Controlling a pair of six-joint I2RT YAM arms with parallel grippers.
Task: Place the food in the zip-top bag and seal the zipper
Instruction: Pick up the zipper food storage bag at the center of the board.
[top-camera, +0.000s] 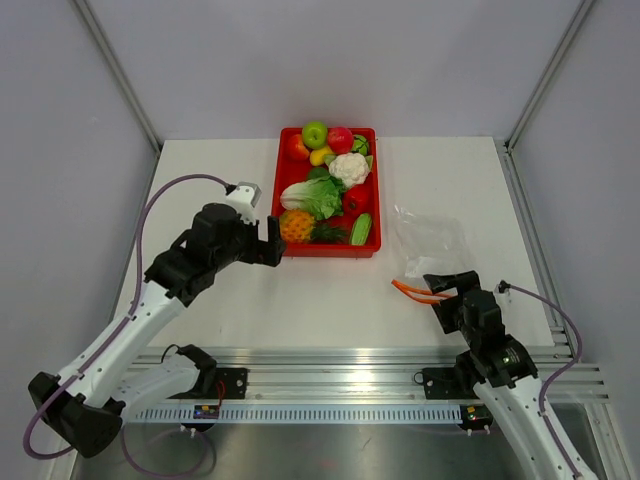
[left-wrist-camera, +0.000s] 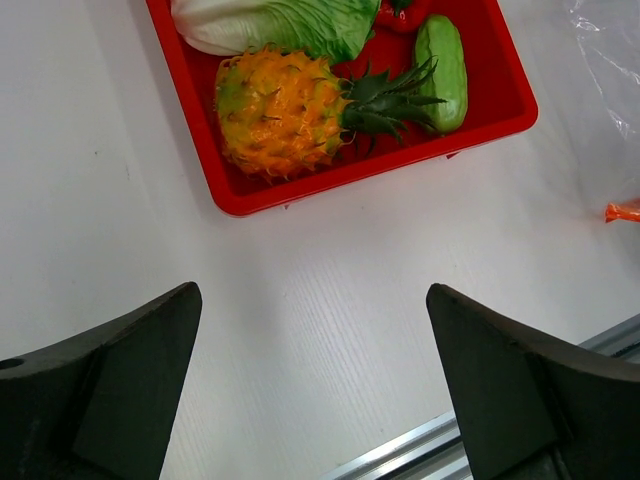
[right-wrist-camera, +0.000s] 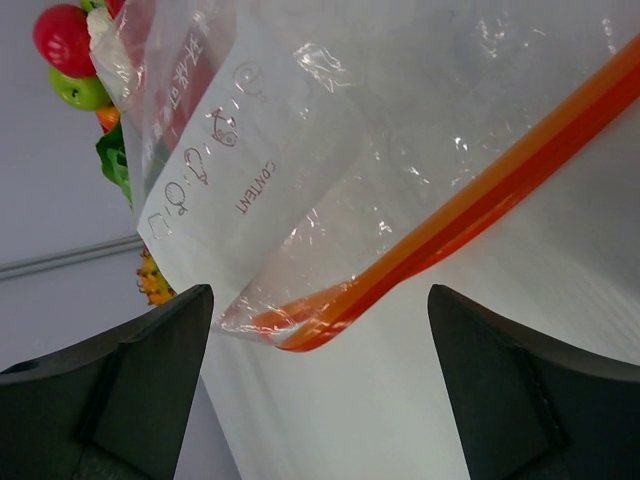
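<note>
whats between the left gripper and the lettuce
Left wrist view: ahead of the open left gripper comes bare table, then the red tray's near wall, then the orange pineapple, which lies directly in front of the lettuce.

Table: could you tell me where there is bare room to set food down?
Bare table lies between the red tray and the front rail, from the left gripper across to the zipper. The tray is packed; the zip-top bag and right gripper take up part of the right side.
</note>
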